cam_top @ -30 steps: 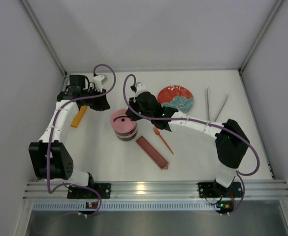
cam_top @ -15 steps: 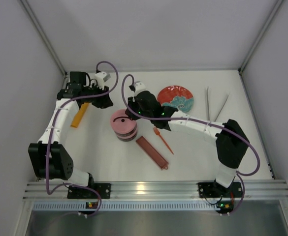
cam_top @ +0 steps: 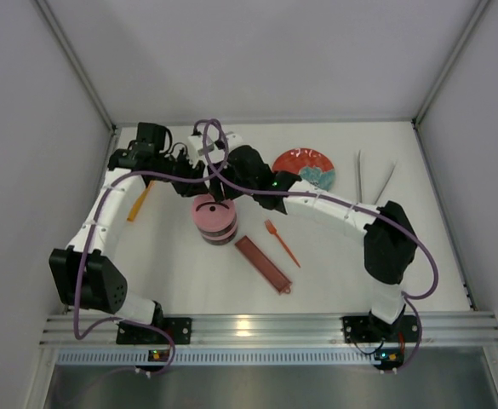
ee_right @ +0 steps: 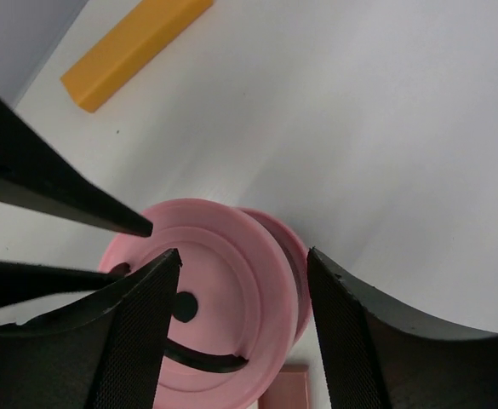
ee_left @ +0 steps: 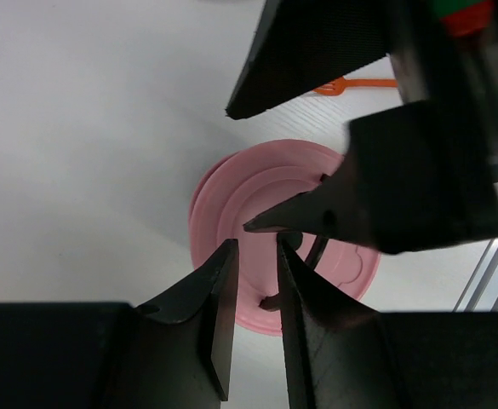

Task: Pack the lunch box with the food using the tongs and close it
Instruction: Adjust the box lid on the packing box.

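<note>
The lunch box (cam_top: 213,218) stands stacked at the table's middle, a pink lid (ee_right: 231,281) with a black curved handle (ee_right: 199,359) on top. A second pink lid (ee_right: 296,256) shows below it. My right gripper (ee_right: 244,253) hangs open just above the top lid, its fingers wide on either side. My left gripper (ee_left: 257,242) comes in from the far left with only a narrow gap and nothing in it, its tips over the lid (ee_left: 257,192) near the handle's end. The tongs (cam_top: 373,182) lie at the far right. The food is out of view.
A red-and-blue plate (cam_top: 304,168) sits behind the right arm. An orange fork (cam_top: 281,243) and a dark-red tray (cam_top: 261,264) lie right of the box, toward the front. An orange bar (cam_top: 138,203) lies at the left under the left arm. White walls enclose the table.
My right gripper has opened from shut over the top lid. My left arm has swung right from beside the orange bar until its tips are over the lunch box.
</note>
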Motion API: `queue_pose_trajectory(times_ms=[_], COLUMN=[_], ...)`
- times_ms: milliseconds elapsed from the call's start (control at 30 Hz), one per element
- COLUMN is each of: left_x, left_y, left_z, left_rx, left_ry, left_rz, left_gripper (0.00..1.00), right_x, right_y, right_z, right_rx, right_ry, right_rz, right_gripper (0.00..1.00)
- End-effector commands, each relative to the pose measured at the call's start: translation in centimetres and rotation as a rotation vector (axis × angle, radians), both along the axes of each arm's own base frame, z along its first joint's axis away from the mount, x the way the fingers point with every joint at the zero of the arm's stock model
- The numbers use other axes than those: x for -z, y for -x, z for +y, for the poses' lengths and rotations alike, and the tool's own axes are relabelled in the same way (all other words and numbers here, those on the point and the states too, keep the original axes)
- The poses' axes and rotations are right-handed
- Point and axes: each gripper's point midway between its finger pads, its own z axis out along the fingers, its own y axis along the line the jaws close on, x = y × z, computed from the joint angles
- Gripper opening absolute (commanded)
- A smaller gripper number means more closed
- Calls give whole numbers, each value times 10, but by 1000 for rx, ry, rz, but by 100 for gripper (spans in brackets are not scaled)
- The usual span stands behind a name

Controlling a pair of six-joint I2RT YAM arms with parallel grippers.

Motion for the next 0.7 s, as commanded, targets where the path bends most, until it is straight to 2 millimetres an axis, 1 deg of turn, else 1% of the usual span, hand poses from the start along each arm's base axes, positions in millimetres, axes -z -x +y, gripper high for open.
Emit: queue_pose_trajectory(times_ms=[0,133,300,333,367,467,567,667], left_x=[-5,-3,6,7,10,17,24,28], left_y=[14,16,23,25,26,27,32,42], left_z=[-8,-8,-14,-15,-15,-17,-18,-16], left_rx=[76,74,103,108,109,116,134,172], left_ry=[-14,-19,-41,-41,-42,-53,-81,-106], left_rz=[-43,-35,-37,-33,-27,-25,-26,-17], left_gripper=[30,30,30,31,31,31,31,31], right_x=[20,28,52,55,62,74,83,82], right_y=[-2,1,8,14,15,17,18,18], right_z=[-12,-11,-14,-12,-14,-18,-21,-20], right_rx=[2,-14,-14,-36,-32,-22,-11,-7], right_ry=[61,27,33,26,35,54,62,52], right_rz=[57,94,142,158,169,181,195,195], right_gripper=[62,64,64,64,64,63,62,62])
